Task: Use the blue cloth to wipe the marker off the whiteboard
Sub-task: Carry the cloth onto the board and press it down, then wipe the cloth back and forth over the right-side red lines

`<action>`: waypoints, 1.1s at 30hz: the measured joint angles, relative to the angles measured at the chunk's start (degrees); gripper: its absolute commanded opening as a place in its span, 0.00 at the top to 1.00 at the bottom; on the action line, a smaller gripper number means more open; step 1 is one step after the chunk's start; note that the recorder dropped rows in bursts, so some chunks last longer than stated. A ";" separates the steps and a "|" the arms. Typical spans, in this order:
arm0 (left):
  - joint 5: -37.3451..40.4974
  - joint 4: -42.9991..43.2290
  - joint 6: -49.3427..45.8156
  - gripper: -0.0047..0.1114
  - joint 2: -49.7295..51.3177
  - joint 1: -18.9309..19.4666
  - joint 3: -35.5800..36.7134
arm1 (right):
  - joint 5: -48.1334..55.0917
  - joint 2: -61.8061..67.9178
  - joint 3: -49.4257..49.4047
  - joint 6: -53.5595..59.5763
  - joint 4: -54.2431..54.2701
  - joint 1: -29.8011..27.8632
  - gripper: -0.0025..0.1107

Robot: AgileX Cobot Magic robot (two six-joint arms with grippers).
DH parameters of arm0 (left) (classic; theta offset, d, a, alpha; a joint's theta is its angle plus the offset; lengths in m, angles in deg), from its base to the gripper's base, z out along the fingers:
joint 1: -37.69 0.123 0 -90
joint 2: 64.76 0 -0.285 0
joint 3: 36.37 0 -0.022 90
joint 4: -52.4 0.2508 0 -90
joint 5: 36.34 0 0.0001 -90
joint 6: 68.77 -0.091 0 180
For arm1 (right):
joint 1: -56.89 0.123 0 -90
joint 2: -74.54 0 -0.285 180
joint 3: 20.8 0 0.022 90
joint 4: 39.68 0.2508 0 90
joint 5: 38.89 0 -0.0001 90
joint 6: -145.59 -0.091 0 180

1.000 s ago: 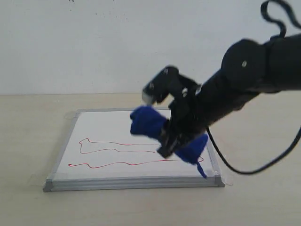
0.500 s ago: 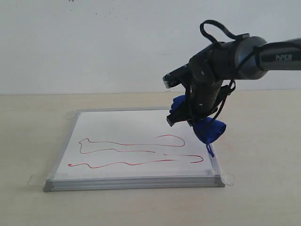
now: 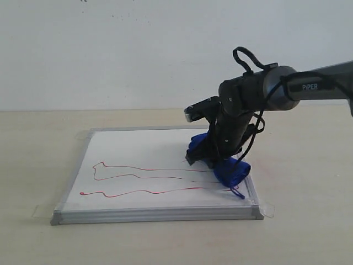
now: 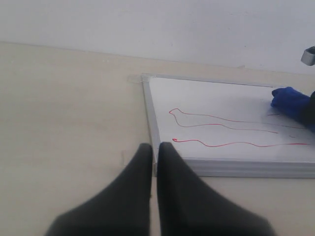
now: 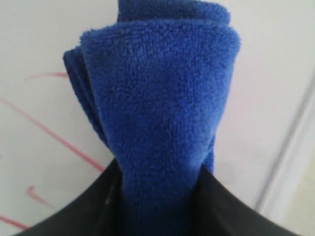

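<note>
The whiteboard (image 3: 138, 149) lies flat on the table, with the red marker (image 3: 138, 168) running across it in long wavy lines. My right gripper (image 3: 212, 157) is shut on the blue cloth (image 3: 229, 171) and presses it onto the board's right end, near the frame. In the right wrist view the blue cloth (image 5: 162, 98) bulges out between the black fingers of the right gripper (image 5: 160, 172), with red marker (image 5: 54, 135) beside it. My left gripper (image 4: 155, 147) is shut and empty, held up in the air well away from the whiteboard (image 4: 221, 103). The cloth (image 4: 290, 101) shows far across.
A beige table (image 3: 33, 165) carries the board, and a white wall (image 3: 110, 49) stands behind. Clear tape tabs (image 3: 267, 210) stick out at the board's corners. A black cable (image 3: 248, 55) loops above the right arm.
The right arm swung back and came down, bringing the cloth from the air onto the board's right end. The loops at the line's right end no longer show.
</note>
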 measured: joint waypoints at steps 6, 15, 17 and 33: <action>0.00 0.00 0.00 0.93 0.00 0.00 0.00 | 5.02 0.00 0.17 19.01 20.96 0.70 0.98; 0.00 0.00 0.00 0.93 0.00 0.00 0.00 | 0.26 0.43 0.40 -0.40 -5.93 1.38 0.98; 0.00 0.00 0.00 0.93 0.00 0.00 0.00 | -1.29 1.11 0.40 -7.68 -16.34 0.80 0.98; 0.00 0.00 0.00 0.93 0.00 0.00 0.00 | 3.51 0.17 0.62 11.91 -2.86 9.93 0.98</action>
